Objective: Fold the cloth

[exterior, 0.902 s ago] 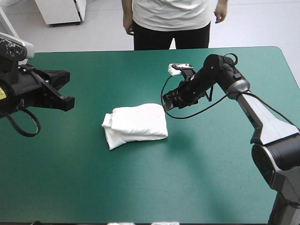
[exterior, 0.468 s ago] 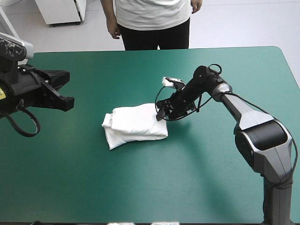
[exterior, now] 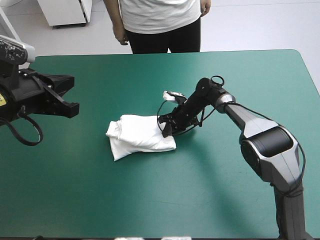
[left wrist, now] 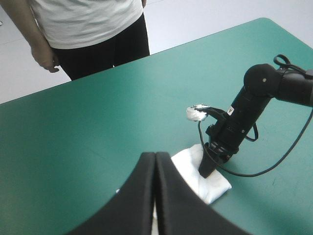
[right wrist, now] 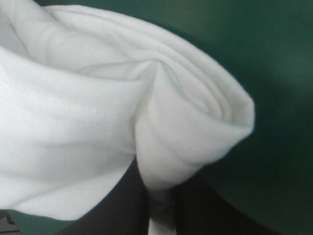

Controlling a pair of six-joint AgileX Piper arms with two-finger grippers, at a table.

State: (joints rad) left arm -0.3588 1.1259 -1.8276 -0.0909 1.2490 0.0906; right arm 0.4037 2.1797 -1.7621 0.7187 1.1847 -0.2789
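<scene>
The white T-shirt (exterior: 137, 135) lies as a folded bundle near the middle of the teal-green table. My right gripper (exterior: 166, 131) is low at the bundle's right end, its black fingers all but shut with a fold of cloth between them. In the right wrist view the rolled T-shirt (right wrist: 98, 122) fills most of the picture ahead of the right gripper (right wrist: 160, 210). My left gripper (exterior: 70, 100) hangs raised over the table's left side, well clear of the bundle. The left wrist view shows that left gripper (left wrist: 155, 159) shut and empty, with the T-shirt (left wrist: 210, 186) and the right gripper (left wrist: 205, 171) beyond it.
The teal-green cover (exterior: 150, 200) stretches bare around the bundle toward the near edge and both sides. The right arm (exterior: 250, 120) reaches in low from the right, across the table's right half.
The right gripper has moved left and down from above the table onto the bundle's right end. The bundle has shifted slightly left. The left arm has stayed still.
</scene>
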